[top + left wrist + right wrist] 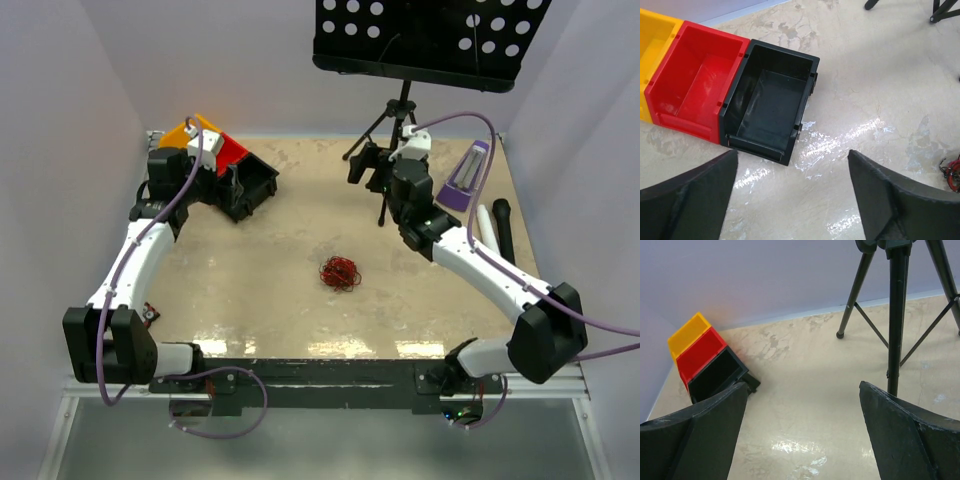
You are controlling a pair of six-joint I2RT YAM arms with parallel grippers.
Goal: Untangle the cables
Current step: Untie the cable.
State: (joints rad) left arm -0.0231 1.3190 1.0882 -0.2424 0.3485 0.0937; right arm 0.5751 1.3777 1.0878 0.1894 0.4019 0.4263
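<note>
The cables [340,273] lie as one small tangled ball of bright red and dark thin wires on the beige table, near its middle. A bit of that tangle [954,172] shows at the right edge of the left wrist view. My left gripper [237,195] [792,160] hangs open at the back left, just short of the black bin, with nothing between its fingers. At the back, to the right of centre, my right gripper [366,168] [802,390] stands open and empty beside the tripod, far from the tangle.
Yellow [650,45], red [695,75] and black [772,102] bins stand in a row at the back left, all looking empty. A music stand on a black tripod [400,120] [895,315] rises at the back. A purple-and-white object [467,175] and two stick-shaped items [500,225] lie at the right edge.
</note>
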